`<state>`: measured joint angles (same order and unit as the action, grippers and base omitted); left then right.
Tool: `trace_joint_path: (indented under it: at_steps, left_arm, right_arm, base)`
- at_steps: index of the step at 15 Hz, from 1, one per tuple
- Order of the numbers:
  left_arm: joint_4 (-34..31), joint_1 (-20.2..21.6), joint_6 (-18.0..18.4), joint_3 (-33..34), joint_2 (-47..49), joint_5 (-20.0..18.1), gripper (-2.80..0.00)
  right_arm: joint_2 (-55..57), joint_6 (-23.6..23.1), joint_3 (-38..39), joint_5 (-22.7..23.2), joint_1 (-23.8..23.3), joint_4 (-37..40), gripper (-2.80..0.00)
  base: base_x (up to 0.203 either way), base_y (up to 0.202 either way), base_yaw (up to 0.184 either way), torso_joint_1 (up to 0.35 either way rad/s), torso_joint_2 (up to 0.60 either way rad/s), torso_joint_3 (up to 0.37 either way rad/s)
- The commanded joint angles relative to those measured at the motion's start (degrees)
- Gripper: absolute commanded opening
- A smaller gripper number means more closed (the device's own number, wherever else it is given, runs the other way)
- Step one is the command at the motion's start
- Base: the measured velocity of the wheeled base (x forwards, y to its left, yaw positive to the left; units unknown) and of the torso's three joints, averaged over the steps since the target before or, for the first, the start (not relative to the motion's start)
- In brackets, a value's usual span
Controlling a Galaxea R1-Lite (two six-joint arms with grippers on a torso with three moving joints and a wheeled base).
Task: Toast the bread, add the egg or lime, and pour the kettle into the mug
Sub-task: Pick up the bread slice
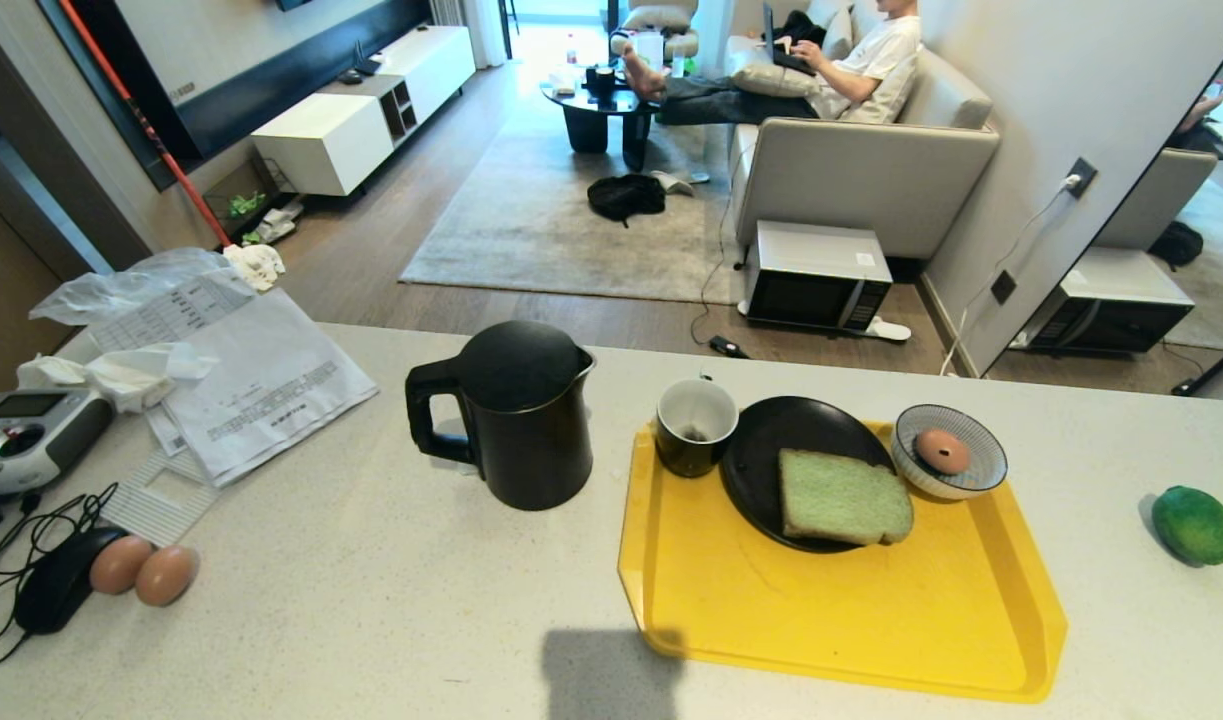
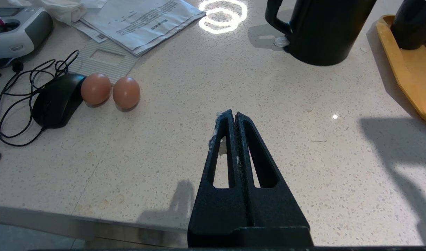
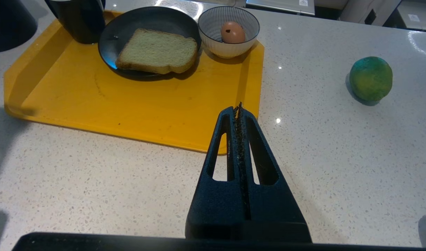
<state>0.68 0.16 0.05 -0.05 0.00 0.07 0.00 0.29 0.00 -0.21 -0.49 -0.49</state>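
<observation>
The bread (image 1: 843,497) lies on a black plate (image 1: 761,440) at centre right of the head view, on a yellow tray (image 1: 851,620); the mug (image 1: 695,427) stands just left of the plate, a striped bowl (image 1: 976,482) holding an egg (image 1: 942,451) just right. The kettle (image 1: 516,415) stands left of the tray on the desk (image 1: 371,600), the lime (image 1: 1193,525) at far right. The left claw (image 2: 233,115) and right claw (image 3: 238,109) hang over the desk, fingers pressed together, empty

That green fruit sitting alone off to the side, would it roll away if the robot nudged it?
Probably. The lime is rounded and lies loose on the smooth counter, right of the yellow tray, with nothing beside it to stop it. Its slightly bumpy skin may help a grip, though narrow fingers could still slip off the curve.
</observation>
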Motion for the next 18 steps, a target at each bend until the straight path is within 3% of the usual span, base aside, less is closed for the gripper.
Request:
trace_joint_path:
  at_steps: [1,18]
  left_arm:
    - [0.02,0.02,0.04,-0.04,0.0,0.1,-2.8]
    - [0.02,0.02,-0.04,-0.04,0.0,0.01,-2.8]
  right_arm:
    - [0.0,-0.03,0.0,0.03,0.01,-0.04,-2.8]
    - [0.0,-0.12,0.0,0.03,-0.04,-0.04,-2.8]
  base:
    - [0.0,0.0,0.0,0.0,0.0,0.0]
    - [0.0,0.0,0.0,0.0,0.0,0.0]
